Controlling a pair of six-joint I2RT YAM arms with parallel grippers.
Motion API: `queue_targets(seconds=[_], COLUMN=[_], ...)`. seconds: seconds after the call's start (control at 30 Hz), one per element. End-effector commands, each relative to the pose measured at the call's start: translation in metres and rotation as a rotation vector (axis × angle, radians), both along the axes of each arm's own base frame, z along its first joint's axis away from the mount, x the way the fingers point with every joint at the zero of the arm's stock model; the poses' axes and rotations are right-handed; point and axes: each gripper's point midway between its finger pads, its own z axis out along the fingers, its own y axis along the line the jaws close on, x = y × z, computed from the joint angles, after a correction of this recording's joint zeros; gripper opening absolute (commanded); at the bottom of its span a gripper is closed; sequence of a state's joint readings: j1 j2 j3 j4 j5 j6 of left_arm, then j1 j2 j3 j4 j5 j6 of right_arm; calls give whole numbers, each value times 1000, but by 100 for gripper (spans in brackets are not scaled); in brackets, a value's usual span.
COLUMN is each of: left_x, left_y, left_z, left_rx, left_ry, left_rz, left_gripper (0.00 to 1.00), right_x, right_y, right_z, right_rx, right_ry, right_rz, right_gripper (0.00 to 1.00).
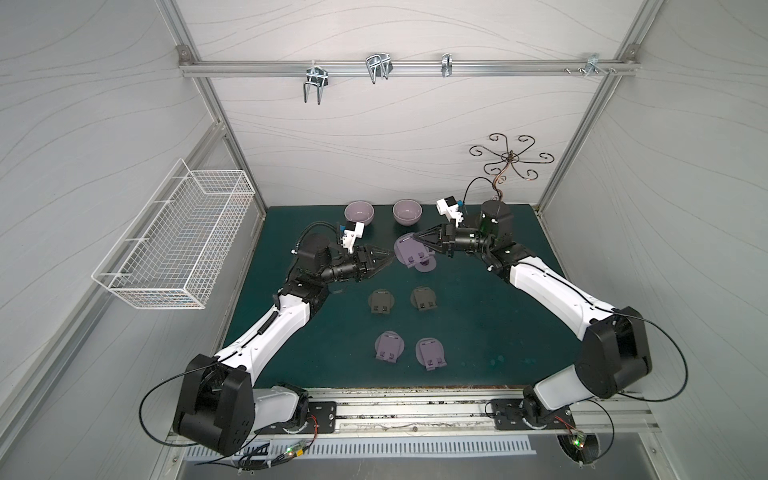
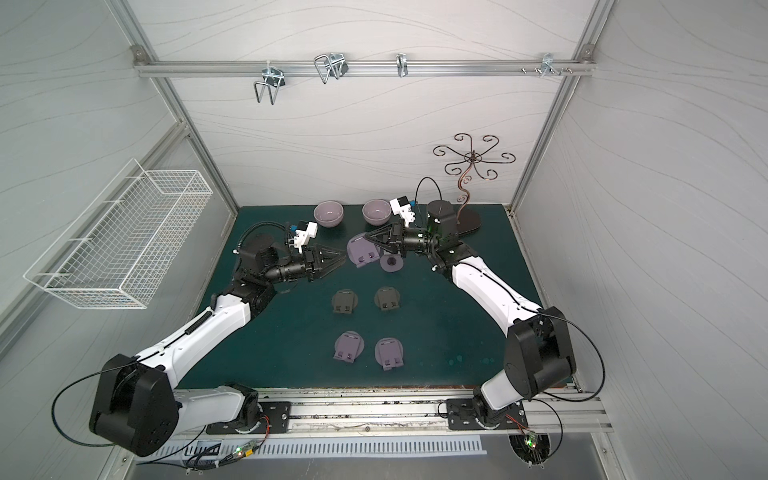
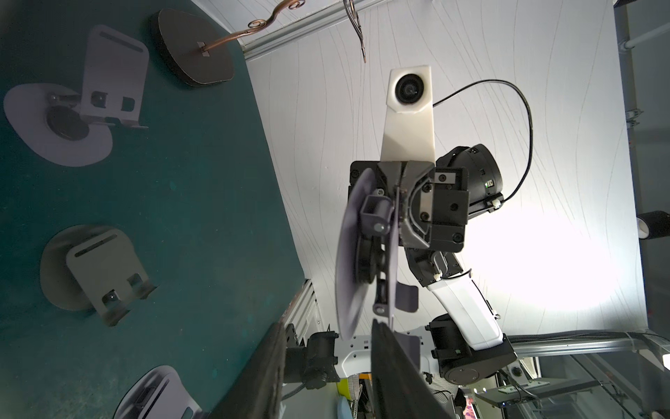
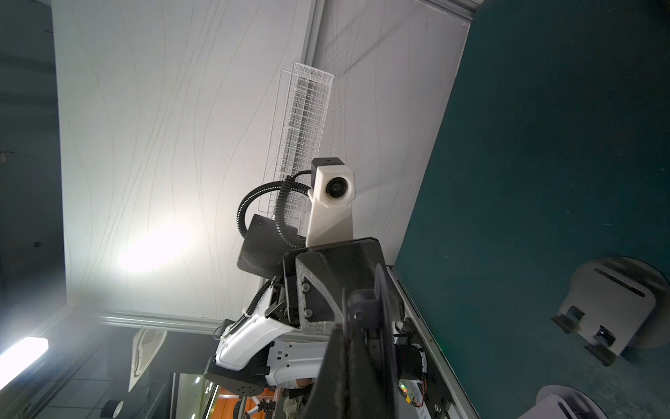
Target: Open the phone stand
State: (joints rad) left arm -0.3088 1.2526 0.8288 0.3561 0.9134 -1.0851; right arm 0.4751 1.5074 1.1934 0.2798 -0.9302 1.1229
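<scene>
In both top views my right gripper [image 1: 415, 240] [image 2: 365, 237] is shut on the flat plate of a purple phone stand [image 1: 409, 253] [image 2: 360, 251], which it holds tilted above the mat. The left wrist view shows that stand [image 3: 362, 254] edge-on, plate and round base a little apart on the hinge. My left gripper [image 1: 388, 262] [image 3: 328, 324] is open just left of it, with the rim of the base between its fingers [image 3: 395, 362]. In the right wrist view the stand [image 4: 380, 308] is dark and blurred at my right gripper [image 4: 348, 333].
An opened purple stand [image 1: 428, 266] [image 3: 58, 119] sits on the green mat [image 1: 478, 332] under the held one. Two folded black stands [image 1: 381, 302] [image 1: 424, 298] and two folded purple ones [image 1: 390, 345] [image 1: 431, 352] lie nearer. Two bowls [image 1: 359, 212] [image 1: 407, 212], a scrolled hanger [image 1: 509, 158] and a wire basket [image 1: 178, 245] stand around.
</scene>
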Motion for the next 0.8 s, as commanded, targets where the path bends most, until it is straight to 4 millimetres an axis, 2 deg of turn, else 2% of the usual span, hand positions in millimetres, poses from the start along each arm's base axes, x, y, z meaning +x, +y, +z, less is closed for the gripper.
queue_targets(seconds=[0.0,0.3,0.43,0.63,0.77], left_x=[2,3,0,-7,-8], left_y=[-4,-7,-8,2,-1], left_z=[21,25,27,28,35], left_rx=[-22,-25,-34,-5,-19], left_ry=[-76,-86,-81,-98,-107], left_rz=[-10,-29,-34,27,1], left_gripper=[41,39,39,42,41], right_x=[-8,-16,-15,-7,-7], right_y=[-3,8,7,-7,-3], right_z=[23,13,9,11,11], right_rx=[67,60,57,63,79], right_ry=[-49,-30,-21,-18,-12], right_rz=[24,50,46,9,23], right_gripper=[0,0,0,0,0])
